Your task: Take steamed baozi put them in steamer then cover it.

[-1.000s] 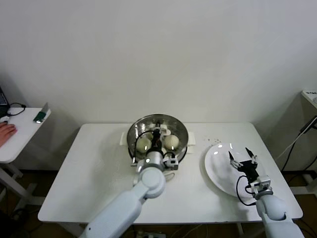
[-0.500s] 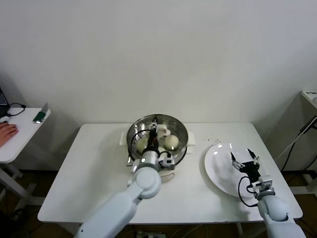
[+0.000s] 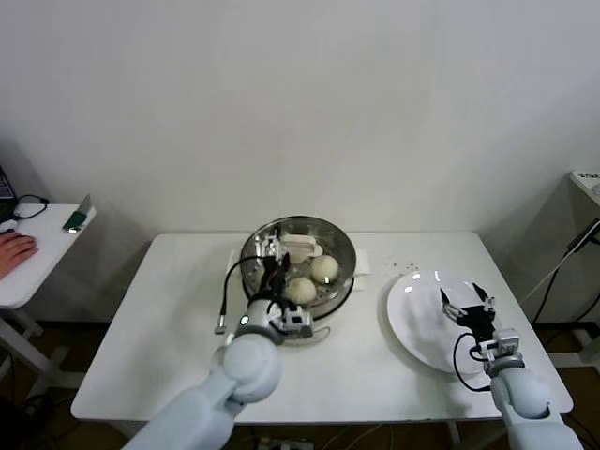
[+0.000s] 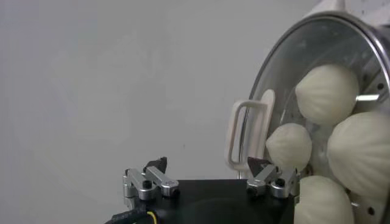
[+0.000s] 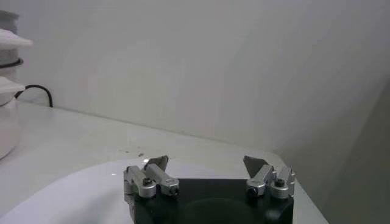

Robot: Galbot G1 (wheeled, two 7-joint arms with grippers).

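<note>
I have the left pincer (image 3: 271,251) spread wide and empty over the near-left rim of the steamer (image 3: 343,246), pinching nothing. In the left wrist view I see the cover (image 4: 317,36) seated on the steamer, its cream handle (image 4: 247,135) standing free just beyond my fingertips (image 4: 262,168), and the steamed baozi (image 4: 328,92) lying under the glass. From the head view I can make out the buns inside the basket, though I cannot count all four there. The plate (image 3: 412,323) on the counter (image 3: 178,309) looks bare, with the right pincer (image 3: 468,302) hovering above it, spread and empty too. So I judge the job nearly closed: buns in, lid on, grip let go. The step in hand, as I read it, is backing the left arm out cleanly. I would lift straight up before drawing toward the body, keeping both fingertips clear of the handle and the metal rim, since a sideways drag could nudge the lid off its seat. The right arm can simply wait where it is.
</note>
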